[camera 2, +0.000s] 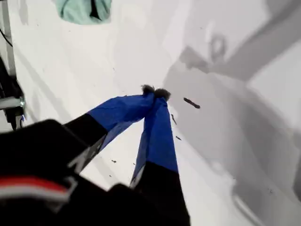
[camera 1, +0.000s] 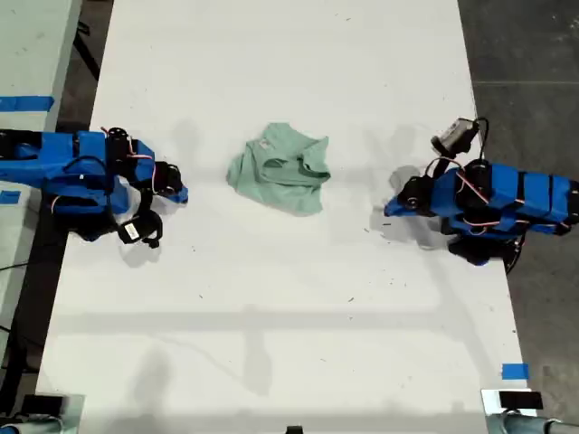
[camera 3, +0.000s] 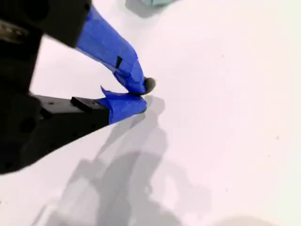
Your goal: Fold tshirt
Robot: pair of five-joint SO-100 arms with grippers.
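The tshirt [camera 1: 280, 170] lies crumpled in a mint-green heap on the white table [camera 1: 271, 316], between two blue arms. One arm's gripper [camera 1: 179, 192] points at it from the exterior view's left, the other arm's gripper [camera 1: 391, 209] from the exterior view's right. Both stop well short of the cloth. I cannot tell from the wrist views which arm is which. My first gripper [camera 2: 154, 92] is shut on nothing above bare table, the tshirt [camera 2: 84, 10] far beyond it. My second gripper [camera 3: 141, 92] is shut and empty too, with only a sliver of the tshirt [camera 3: 155, 2] showing.
A second table with blue tape [camera 1: 25, 103] stands at the exterior view's left. A blue tape square [camera 1: 514, 371] marks the white table's near corner at the exterior view's right. Dark floor [camera 1: 525, 54] runs along that side.
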